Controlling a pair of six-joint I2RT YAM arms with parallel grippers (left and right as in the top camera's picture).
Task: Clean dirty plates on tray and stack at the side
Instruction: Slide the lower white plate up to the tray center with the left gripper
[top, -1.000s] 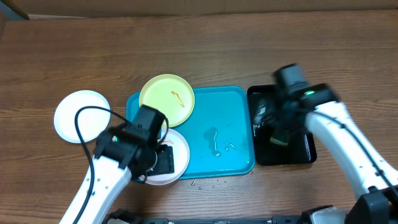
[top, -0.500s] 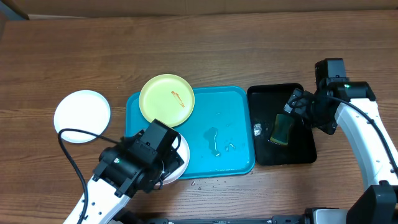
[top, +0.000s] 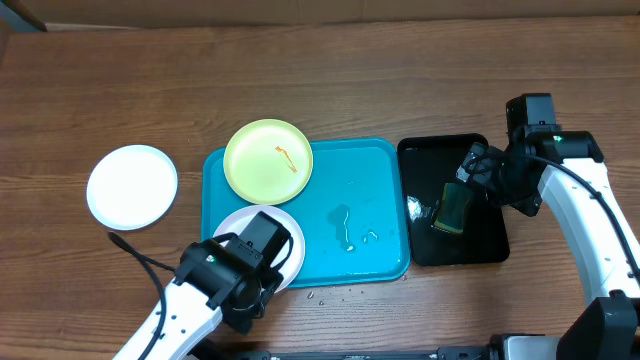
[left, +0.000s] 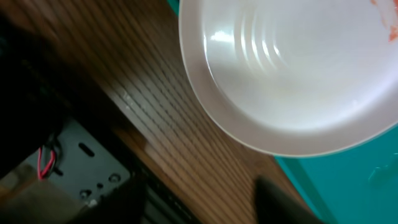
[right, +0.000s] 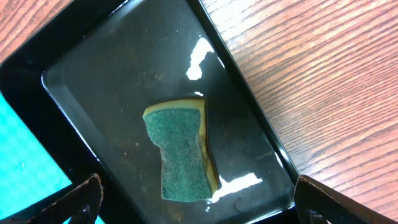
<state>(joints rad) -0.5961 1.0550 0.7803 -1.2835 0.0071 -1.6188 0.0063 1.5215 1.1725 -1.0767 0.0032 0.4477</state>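
Note:
A pale yellow-green plate (top: 267, 161) with an orange smear lies on the back left of the turquoise tray (top: 360, 200). A white plate (top: 232, 224) sits at the tray's front left corner, overhanging the rim. It fills the top of the left wrist view (left: 292, 74), with a faint orange mark at its edge. Another white plate (top: 132, 187) rests on the table to the left. My left gripper (left: 199, 206) hovers over bare wood just short of the white plate, jaws apart and empty. My right gripper (right: 202, 199) stands open above a green sponge (right: 180, 155).
The sponge (top: 455, 208) lies in a glossy black tray (top: 470, 250) to the right of the turquoise one. Water streaks and droplets sit mid-tray (top: 345, 228). My left arm (top: 235, 280) hangs over the table's front edge, with mounting hardware (left: 68, 168) below it.
My left arm has pulled back toward the front edge, uncovering the white plate on the tray corner. The right arm shifted right over the black tray a second ago and has held still since.

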